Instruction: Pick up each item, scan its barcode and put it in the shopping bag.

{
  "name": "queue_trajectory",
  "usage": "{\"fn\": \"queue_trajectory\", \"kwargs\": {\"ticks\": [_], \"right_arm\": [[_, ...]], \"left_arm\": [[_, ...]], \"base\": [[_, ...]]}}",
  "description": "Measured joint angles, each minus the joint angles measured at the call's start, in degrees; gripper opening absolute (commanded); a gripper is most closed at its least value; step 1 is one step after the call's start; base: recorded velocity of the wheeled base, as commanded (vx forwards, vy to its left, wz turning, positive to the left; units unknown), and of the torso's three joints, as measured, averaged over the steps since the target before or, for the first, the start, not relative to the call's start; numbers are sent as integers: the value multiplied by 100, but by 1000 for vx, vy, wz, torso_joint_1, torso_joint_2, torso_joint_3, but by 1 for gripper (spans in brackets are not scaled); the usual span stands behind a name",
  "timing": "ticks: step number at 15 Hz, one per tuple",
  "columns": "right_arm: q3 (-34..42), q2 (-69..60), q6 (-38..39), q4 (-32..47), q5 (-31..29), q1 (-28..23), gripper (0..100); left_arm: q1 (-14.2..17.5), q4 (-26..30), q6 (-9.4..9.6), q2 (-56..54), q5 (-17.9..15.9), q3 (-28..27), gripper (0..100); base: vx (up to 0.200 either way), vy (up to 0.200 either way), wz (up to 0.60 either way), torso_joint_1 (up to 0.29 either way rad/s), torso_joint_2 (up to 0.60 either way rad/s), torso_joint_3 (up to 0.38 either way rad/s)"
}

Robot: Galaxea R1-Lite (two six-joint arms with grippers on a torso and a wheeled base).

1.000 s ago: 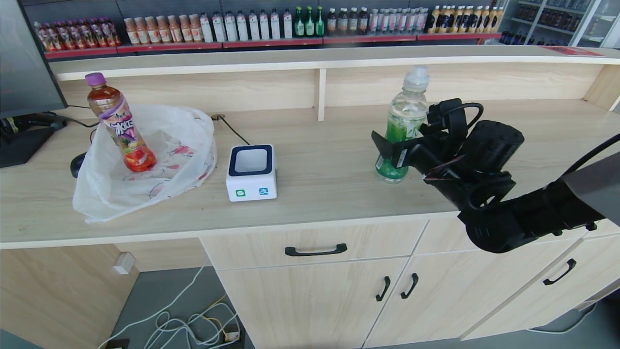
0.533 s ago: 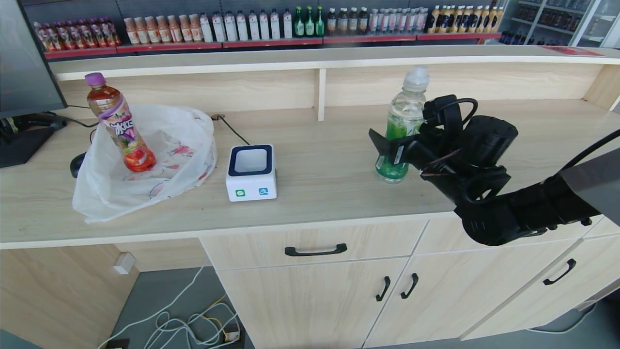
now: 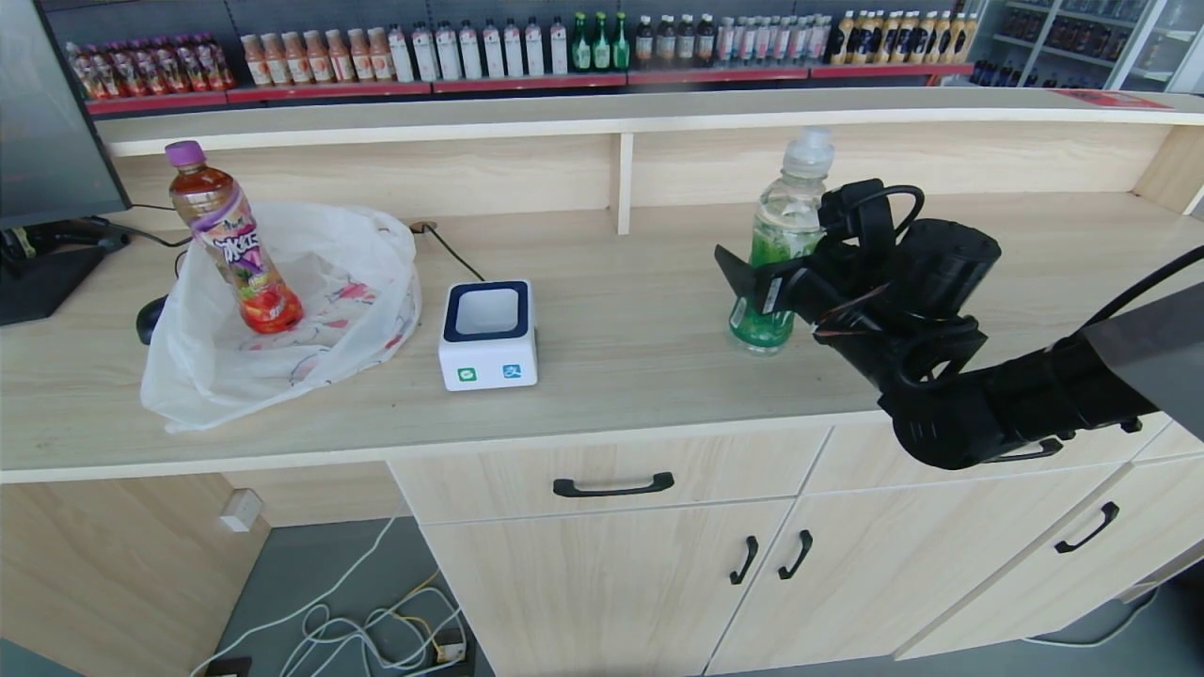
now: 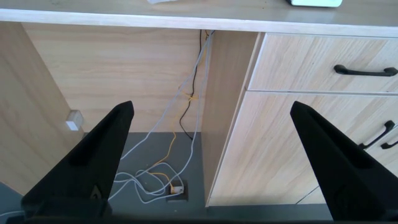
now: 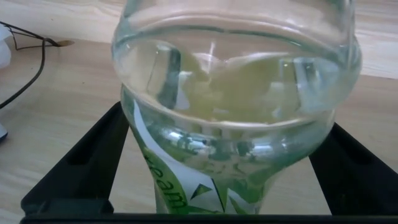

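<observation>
The right arm (image 3: 988, 404) lies low over the counter (image 3: 611, 329) from the right side. Its right gripper (image 3: 767, 282) is open, with one black finger on each side of the green bottle (image 3: 785, 235). The bottle stands up on the counter, well apart from the scanner (image 3: 488, 336) and the shopping bag (image 3: 198, 376). The left gripper (image 4: 211, 162) is held in front of the counter, about level with its top, facing the cupboard (image 4: 311, 68), fingers wide apart, holding nothing.

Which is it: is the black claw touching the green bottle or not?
Cannot tell. In the right wrist view the claw straddles the bottle; slivers of counter show beside its waist, but its bulging shoulder hides the claw's tips.
</observation>
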Motion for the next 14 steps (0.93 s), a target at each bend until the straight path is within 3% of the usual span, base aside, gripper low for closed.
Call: {"fn": "queue_trajectory", "kwargs": {"ticks": [1, 2, 14], "right_arm": [[-2, 2, 0, 0, 0, 2, 100], [-7, 7, 0, -2, 0, 2, 0], [-46, -6, 0, -10, 6, 2, 0]], "left_arm": [[0, 0, 0, 0, 2, 0, 100], [0, 0, 0, 0, 2, 0, 100], [0, 0, 2, 0, 2, 0, 100]], "base": [[0, 0, 0, 0, 0, 0], [0, 0, 0, 0, 0, 0], [0, 0, 0, 0, 0, 0]]}}
